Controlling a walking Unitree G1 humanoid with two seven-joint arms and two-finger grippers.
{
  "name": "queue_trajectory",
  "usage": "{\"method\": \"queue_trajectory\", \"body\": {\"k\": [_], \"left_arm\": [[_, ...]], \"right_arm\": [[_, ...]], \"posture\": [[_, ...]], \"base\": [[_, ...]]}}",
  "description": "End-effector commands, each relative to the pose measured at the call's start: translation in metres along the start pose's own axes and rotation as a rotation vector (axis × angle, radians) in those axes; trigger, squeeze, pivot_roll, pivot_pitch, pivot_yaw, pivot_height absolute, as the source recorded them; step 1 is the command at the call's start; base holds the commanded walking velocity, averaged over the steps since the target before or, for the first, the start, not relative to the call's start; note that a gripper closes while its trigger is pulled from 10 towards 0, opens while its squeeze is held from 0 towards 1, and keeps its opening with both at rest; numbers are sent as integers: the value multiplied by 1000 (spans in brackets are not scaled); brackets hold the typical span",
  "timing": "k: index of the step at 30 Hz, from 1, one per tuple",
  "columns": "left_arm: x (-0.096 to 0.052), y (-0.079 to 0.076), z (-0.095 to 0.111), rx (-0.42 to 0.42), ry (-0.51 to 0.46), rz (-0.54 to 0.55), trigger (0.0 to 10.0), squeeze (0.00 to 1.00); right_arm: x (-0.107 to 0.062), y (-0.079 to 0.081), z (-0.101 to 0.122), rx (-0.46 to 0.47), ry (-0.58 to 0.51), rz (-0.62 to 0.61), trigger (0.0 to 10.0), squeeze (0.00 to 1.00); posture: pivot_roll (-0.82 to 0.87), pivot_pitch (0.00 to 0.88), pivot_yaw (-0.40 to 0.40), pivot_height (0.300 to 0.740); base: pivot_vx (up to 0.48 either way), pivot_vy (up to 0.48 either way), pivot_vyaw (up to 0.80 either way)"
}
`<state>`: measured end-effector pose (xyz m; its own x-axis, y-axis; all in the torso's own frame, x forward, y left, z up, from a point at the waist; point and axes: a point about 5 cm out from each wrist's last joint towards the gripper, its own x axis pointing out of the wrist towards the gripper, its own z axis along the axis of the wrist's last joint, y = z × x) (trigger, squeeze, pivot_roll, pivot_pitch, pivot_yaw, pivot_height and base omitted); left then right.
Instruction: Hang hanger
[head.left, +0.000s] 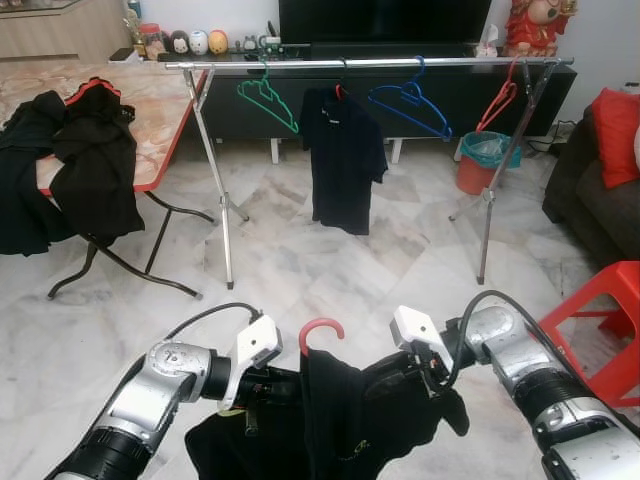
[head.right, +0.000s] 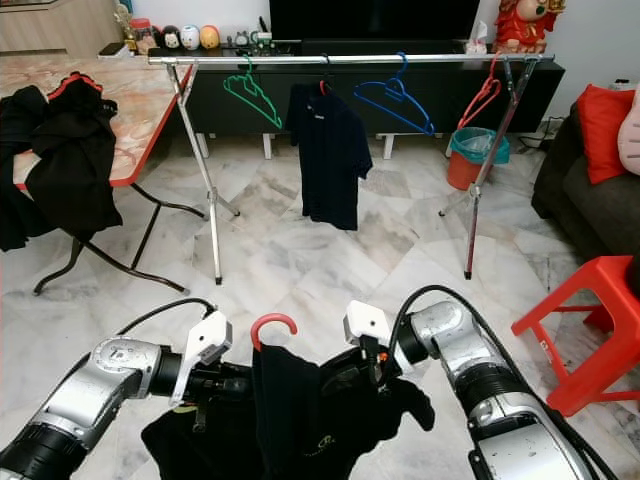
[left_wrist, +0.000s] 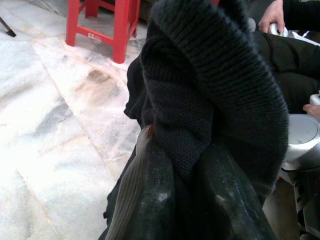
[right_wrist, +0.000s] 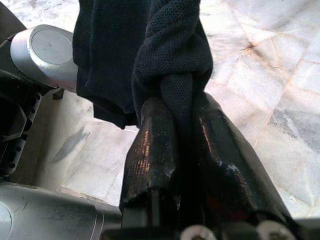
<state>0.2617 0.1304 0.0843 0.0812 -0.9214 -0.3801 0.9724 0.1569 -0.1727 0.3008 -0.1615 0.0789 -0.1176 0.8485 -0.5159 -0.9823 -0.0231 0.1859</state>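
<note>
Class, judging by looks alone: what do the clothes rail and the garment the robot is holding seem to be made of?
Clothes rail: probably bare metal, silvery with a polished shine. Black garment: a knitted, mesh-like fabric, matte; the weave shows where the right gripper's fingers pinch it.
</note>
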Motion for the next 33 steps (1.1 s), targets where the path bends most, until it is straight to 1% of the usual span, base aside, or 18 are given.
{"method": "queue_trajectory", "body": {"k": [1, 4, 5, 7, 8, 9, 10, 13, 16, 18, 20, 21, 22, 24, 25, 27, 28, 33], "left_arm": [[3, -3, 0, -3, -1, -17, 0, 0], [3, -4, 0, -4, -1, -17, 0, 0], [4, -4, 0, -5, -1, -18, 0, 0], [4, -4, -1, -6, -1, -19, 0, 0], [4, -5, -1, -7, -1, -20, 0, 0], [4, -5, -1, -7, 0, -20, 0, 0], [4, -5, -1, -7, -1, -19, 0, 0], [3, -4, -1, -7, 1, -21, 0, 0], [3, -5, -1, -8, 1, -22, 0, 0], [3, -4, -1, -8, 2, -20, 0, 0], [3, -4, -1, -8, 2, -19, 0, 0], [3, -4, -1, -7, 8, -18, 0, 0], [3, -4, -3, -7, 15, -15, 0, 0], [2, -4, -4, -10, 16, -11, 0, 0], [2, -4, -4, -11, 16, -7, 0, 0], [1, -3, -5, -11, 15, 2, 0, 0], [1, -1, -6, -11, 18, 20, 0, 0], [0, 4, -8, -21, 10, 74, 0, 0]], "right_arm": [[-4, -7, 17, -45, -75, -48, 0, 0], [-3, -9, 15, -55, -63, -87, 0, 0], [-3, -9, 14, -57, -58, -105, 4706, 0], [-2, -9, 13, -50, -63, -104, 4824, 0], [-2, -9, 13, -43, -66, -104, 7569, 231], [-2, -9, 13, -40, -68, -105, 7569, 231], [-2, -9, 13, -30, -71, -98, 7843, 1000], [-2, -9, 14, -26, -75, -96, 7490, 1000], [-2, -10, 14, -27, -76, -102, 7490, 1000], [-2, -10, 14, -29, -75, -106, 6980, 1000], [-2, -10, 14, -29, -75, -107, 6980, 1000], [-2, -10, 13, -28, -74, -111, 6588, 1000], [-3, -10, 13, -27, -71, -114, 5294, 1000], [-3, -11, 13, -23, -75, -120, 5255, 1000], [-4, -11, 13, -22, -75, -123, 4824, 1000], [-5, -11, 13, -23, -71, -125, 4745, 1000], [-6, -12, 12, -23, -66, -139, 4392, 1000], [-13, -15, 14, -16, -86, -202, 4039, 1000]], "posture": [[21, 0, -23, 740], [21, 0, -23, 740], [20, 0, -22, 740], [20, 0, -22, 740], [22, 0, -22, 740], [22, 0, -22, 740], [21, 0, -21, 740], [19, 0, -19, 740], [19, 0, -19, 740], [20, 0, -19, 740], [20, 0, -19, 740], [20, 0, -19, 740], [20, 0, -19, 740], [20, 0, -19, 740], [20, 0, -19, 740], [20, 0, -19, 740], [20, 0, -19, 740], [18, 5, -18, 740]], "base": [[0, 0, 0], [0, 0, 0], [0, 0, 0], [0, 0, 0], [0, 0, 0], [0, 0, 0], [0, 0, 0], [0, 0, 0], [0, 0, 0], [0, 0, 0], [0, 0, 0], [0, 0, 0], [0, 0, 0], [0, 0, 0], [0, 0, 0], [0, 0, 0], [0, 0, 0], [0, 0, 0]]}}
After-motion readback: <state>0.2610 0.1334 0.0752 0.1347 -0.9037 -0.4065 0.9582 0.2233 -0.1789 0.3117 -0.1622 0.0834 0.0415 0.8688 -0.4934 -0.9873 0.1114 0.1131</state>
